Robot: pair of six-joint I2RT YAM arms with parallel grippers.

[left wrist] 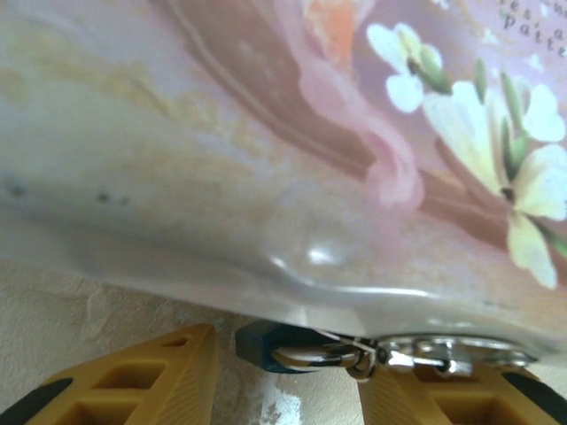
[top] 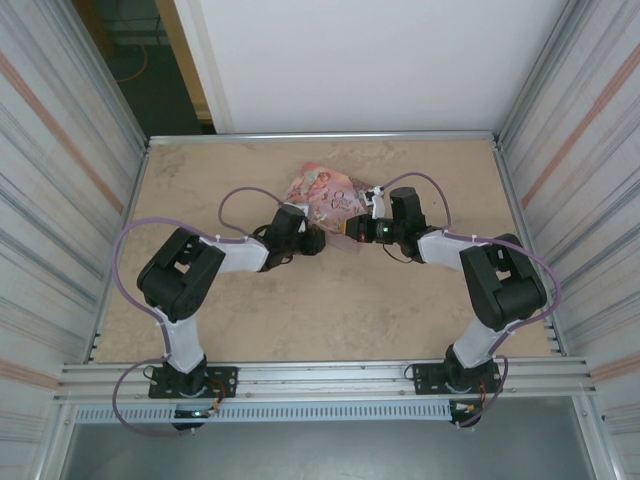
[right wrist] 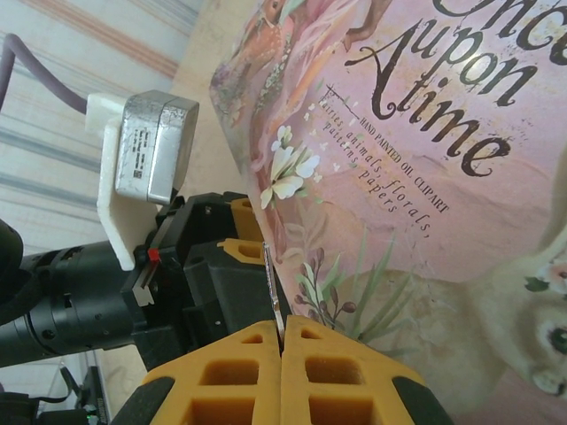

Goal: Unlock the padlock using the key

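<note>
Left arm (top: 185, 275) and right arm (top: 500, 285): black joints, pale grey links, lilac cables (top: 118, 248) looping off each. Fingers (right wrist: 266, 354) yellow, hollow-celled, black-edged, at lower frame.

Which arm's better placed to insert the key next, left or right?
Right. The right claw is shut on a thin metal blade, likely the key, pointing at the left claw, which straddles the blue padlock at the edge of the pink tin. Left suits steadying.
</note>
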